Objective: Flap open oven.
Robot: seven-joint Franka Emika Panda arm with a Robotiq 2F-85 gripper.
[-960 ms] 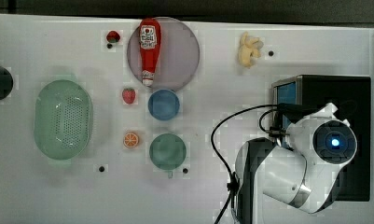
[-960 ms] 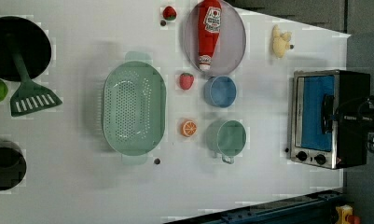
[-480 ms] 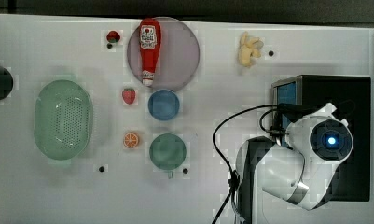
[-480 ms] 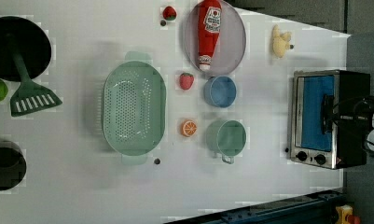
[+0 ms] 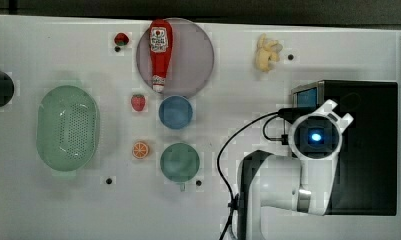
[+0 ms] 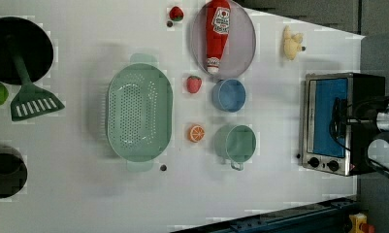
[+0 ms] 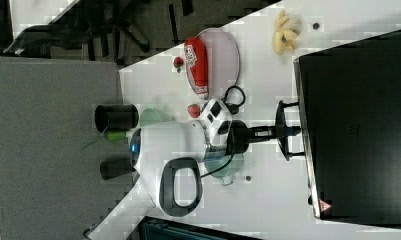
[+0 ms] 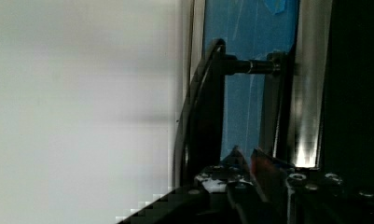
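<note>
The oven (image 5: 368,150) is a black box with a silver front frame, standing at the top view's right. Its blue glass door (image 6: 328,116) looks closed inside the frame, and two black knobs (image 6: 325,164) sit beside it. A dark bar handle (image 7: 283,112) stands off the door on two posts. My gripper (image 7: 290,131) reaches the middle of that bar, its fingers narrowly set and shut on it. In the wrist view the handle (image 8: 212,107) runs along the blue glass (image 8: 250,28) and my gripper (image 8: 251,163) is at its middle. My wrist (image 5: 315,137) hangs over the oven's front edge.
In the top view, left of the oven stand a green cup (image 5: 179,161) and a blue bowl (image 5: 175,111). A ketchup bottle (image 5: 159,52) lies on a plate (image 5: 198,55). Further off are a green colander (image 5: 68,127) and a yellow toy (image 5: 265,52). My cable (image 5: 228,150) loops over the table.
In the top view my wrist has swung left, from over the oven's top to over its front edge. The fingers closed very slightly. The door has not visibly moved.
</note>
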